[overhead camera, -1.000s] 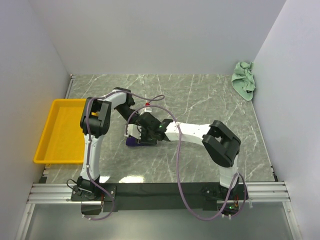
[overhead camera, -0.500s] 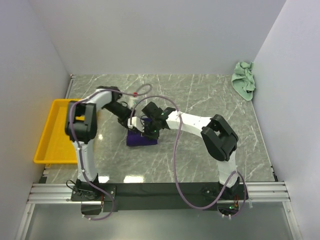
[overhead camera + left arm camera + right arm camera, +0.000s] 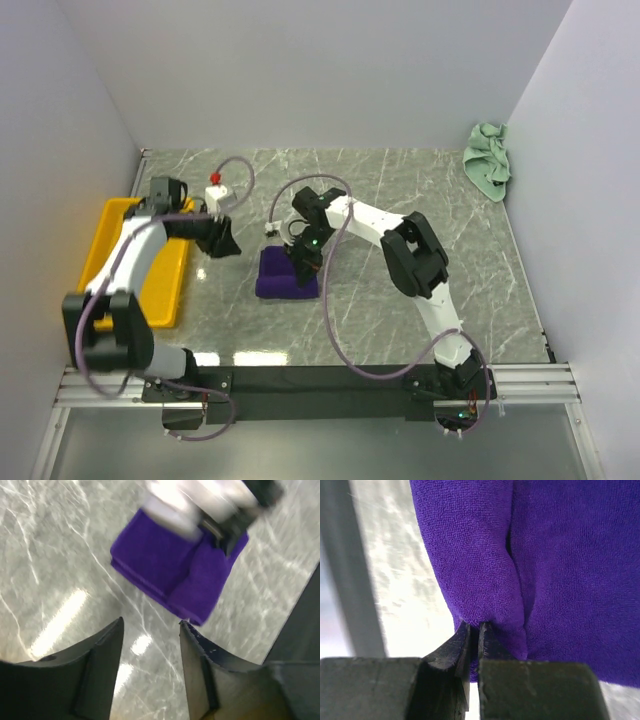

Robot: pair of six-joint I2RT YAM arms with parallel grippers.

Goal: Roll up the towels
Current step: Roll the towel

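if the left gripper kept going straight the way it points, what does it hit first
Probably the near edge of the purple towel, which lies just ahead of the open left gripper. Depth is unclear, so it might touch the table short of it first.

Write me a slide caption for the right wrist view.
Right gripper pinching a fold of the purple towel on the marble table.

purple towel [image 3: 285, 280] | mint towel [image 3: 487, 160] | yellow tray [image 3: 168, 287] | grey-veined table [image 3: 400, 185]
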